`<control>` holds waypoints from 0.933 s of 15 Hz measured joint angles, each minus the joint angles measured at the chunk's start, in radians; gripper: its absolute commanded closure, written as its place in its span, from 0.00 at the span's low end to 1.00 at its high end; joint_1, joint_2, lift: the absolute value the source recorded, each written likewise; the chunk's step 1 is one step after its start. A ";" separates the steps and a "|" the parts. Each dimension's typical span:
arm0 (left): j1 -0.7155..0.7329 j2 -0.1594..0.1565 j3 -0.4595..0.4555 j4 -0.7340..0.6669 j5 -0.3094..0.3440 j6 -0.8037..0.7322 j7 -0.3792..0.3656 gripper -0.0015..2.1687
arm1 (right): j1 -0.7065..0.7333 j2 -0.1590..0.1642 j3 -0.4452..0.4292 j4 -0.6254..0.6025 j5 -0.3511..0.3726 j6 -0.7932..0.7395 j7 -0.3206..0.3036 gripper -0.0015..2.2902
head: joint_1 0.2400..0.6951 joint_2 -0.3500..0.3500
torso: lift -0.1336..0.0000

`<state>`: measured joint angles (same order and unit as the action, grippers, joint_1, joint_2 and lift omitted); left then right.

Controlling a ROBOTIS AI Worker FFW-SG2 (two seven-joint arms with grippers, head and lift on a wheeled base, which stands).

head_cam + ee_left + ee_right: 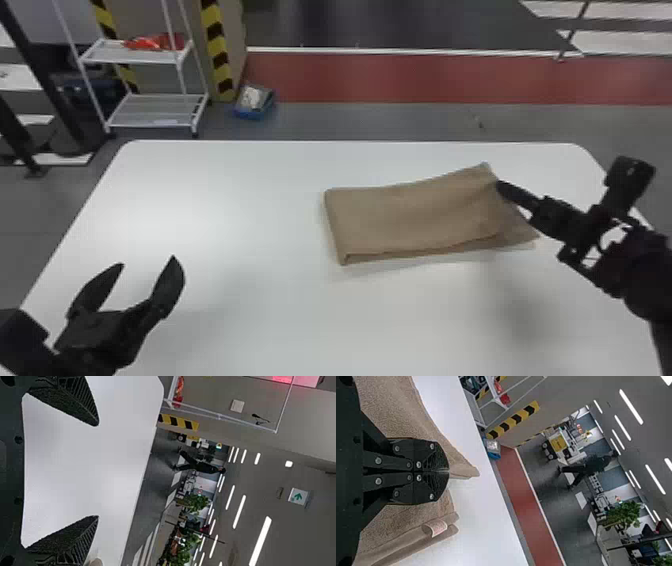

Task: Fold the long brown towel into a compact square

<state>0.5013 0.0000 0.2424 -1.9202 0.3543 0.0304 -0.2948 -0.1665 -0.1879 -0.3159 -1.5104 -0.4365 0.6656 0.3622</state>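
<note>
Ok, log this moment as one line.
brown towel: folded oblong on table | right gripper: shut on towel's right end | left gripper: open, left of towel

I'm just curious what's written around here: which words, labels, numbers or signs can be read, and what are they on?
No words or numbers can be read.
Pale tag on the brown towel: reddish print, too small to read.
White sign in the room behind: a green arrow symbol, no readable words.

One table (260, 320), one towel (415, 220) on it, two grippers (147, 260) over it, one white rack (150, 109) and one blue box (250, 113) beyond it
</note>
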 measured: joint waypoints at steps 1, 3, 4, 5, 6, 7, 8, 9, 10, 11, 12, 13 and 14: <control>0.001 0.000 0.001 -0.001 0.000 0.000 0.000 0.02 | -0.002 -0.012 -0.028 -0.011 -0.003 0.029 0.000 0.53 | 1.00 0.42 | 0.08; -0.005 0.000 0.001 0.002 0.000 0.001 -0.001 0.02 | -0.015 -0.045 -0.028 -0.001 -0.001 0.075 0.001 0.03 | 1.00 0.40 | 0.08; -0.008 0.000 -0.004 0.003 0.000 0.002 -0.002 0.02 | -0.026 -0.063 -0.009 0.033 0.003 0.084 0.001 0.00 | 1.00 0.40 | 0.08; -0.008 0.000 -0.010 0.003 -0.001 0.003 -0.002 0.02 | -0.040 -0.071 0.004 0.069 0.010 0.084 0.001 0.00 | 1.00 0.39 | 0.08; -0.008 0.000 -0.013 0.001 -0.002 0.003 -0.002 0.02 | -0.049 -0.074 0.007 0.090 0.015 0.082 0.005 0.00 | 1.00 0.38 | 0.08; -0.005 0.000 -0.013 0.000 -0.002 0.003 -0.001 0.02 | -0.054 -0.075 0.004 0.099 0.016 0.081 0.011 0.00 | 1.00 0.38 | 0.08; -0.003 0.000 -0.010 0.000 -0.002 0.003 -0.001 0.02 | -0.054 -0.076 -0.003 0.097 0.016 0.082 0.014 0.01 | 1.00 0.38 | 0.08; -0.001 0.000 -0.006 0.000 -0.002 0.003 -0.002 0.02 | -0.053 -0.078 -0.011 0.087 0.015 0.087 0.014 0.01 | 1.00 0.38 | 0.08; 0.001 0.000 -0.003 0.000 -0.001 0.003 -0.003 0.02 | -0.051 -0.084 -0.022 0.076 0.014 0.095 0.014 0.01 | 1.00 0.37 | 0.08; 0.001 0.000 -0.002 0.000 -0.001 0.003 -0.003 0.02 | -0.051 -0.094 -0.032 0.067 0.014 0.107 0.014 0.01 | 1.00 0.36 | 0.08; 0.000 0.000 -0.004 0.001 -0.001 0.003 -0.002 0.02 | -0.052 -0.107 -0.039 0.064 0.013 0.122 0.014 0.01 | 1.00 0.35 | 0.08; -0.001 0.000 -0.006 0.003 -0.001 0.003 -0.001 0.02 | -0.054 -0.120 -0.047 0.064 0.014 0.132 0.014 0.01 | 1.00 0.34 | 0.08; -0.003 0.000 -0.008 0.004 -0.001 0.003 -0.001 0.02 | -0.058 -0.137 -0.054 0.067 0.019 0.141 0.015 0.01 | 1.00 0.31 | 0.08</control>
<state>0.4984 0.0000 0.2344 -1.9164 0.3532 0.0331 -0.2962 -0.2245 -0.3245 -0.3701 -1.4435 -0.4179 0.8067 0.3775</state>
